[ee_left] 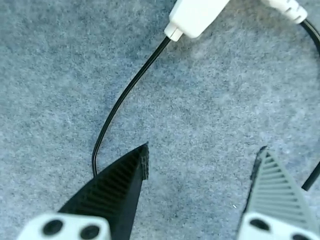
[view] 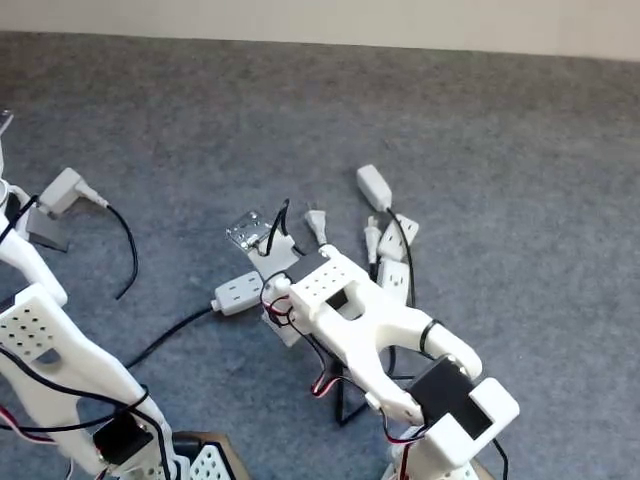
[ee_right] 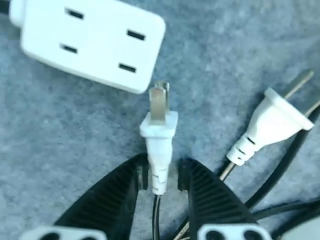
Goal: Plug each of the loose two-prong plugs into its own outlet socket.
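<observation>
While the right jaws are narrow and part open around the neck of a plug [ee_right: 159,131], the left jaws stand wide with nothing between them but bare surface [view: 500,130].

Right gripper [ee_right: 162,169]: near the middle of the surface.
- The plug between the jaws is in line with them, its prongs pointing at a corner of an outlet [ee_right: 92,42].
- The prong tips are just beside that corner. I cannot tell whether they touch it. They are not in any slot.
- The outlet lies flat with its slotted face up, four slots showing. In the high view its cord runs off toward the near left corner.

Second plug [ee_right: 272,125]: loose on the surface.
- It lies beside the first plug and apart from it.
- Its prongs are angled away from the outlet.
- Black cords [ee_right: 295,150] pass just beside it on the side away from the first plug.

White blocks [view: 393,275]: a cluster of three beside the right arm, on the side toward the right edge. Slots show on two of them.

Left gripper [ee_left: 204,150]: by the left edge of the surface.
- One jaw is dark, the other grey, both tips low over the surface.
- An end block [ee_left: 197,15] lies ahead of the tips, well apart from them.
- A thin cord [ee_left: 125,95] leaves the end block, curves across the surface and passes under the dark jaw.
</observation>
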`<action>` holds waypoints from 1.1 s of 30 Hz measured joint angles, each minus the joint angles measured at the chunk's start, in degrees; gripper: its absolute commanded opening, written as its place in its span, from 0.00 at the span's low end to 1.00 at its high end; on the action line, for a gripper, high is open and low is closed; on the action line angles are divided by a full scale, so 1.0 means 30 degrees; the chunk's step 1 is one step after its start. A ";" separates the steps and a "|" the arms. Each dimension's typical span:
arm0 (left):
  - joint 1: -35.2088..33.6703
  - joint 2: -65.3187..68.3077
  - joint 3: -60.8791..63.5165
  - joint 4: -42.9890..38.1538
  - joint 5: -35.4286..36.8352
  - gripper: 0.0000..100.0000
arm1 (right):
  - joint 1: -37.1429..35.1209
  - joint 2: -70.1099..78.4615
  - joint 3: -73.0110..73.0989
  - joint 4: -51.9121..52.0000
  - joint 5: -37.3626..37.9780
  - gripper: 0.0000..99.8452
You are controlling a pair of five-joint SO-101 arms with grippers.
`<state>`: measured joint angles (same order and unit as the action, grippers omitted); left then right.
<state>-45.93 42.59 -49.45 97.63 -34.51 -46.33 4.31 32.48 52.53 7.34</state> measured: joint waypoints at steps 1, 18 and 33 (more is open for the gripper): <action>0.0000 0.0000 0.0000 0.0000 0.0000 0.33 | 0.0000 0.0000 0.0000 0.0000 0.0000 0.14; 0.0000 0.0000 0.0000 0.0000 0.0000 0.33 | 0.0147 0.0029 -0.0352 0.0029 0.0762 0.00; 0.1875 0.0029 -0.2520 0.0674 0.0147 0.33 | 0.2403 0.0059 -0.9026 0.8996 0.0967 0.00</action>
<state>-40.31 42.68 -57.01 99.65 -34.07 -39.12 4.48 5.41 79.52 10.24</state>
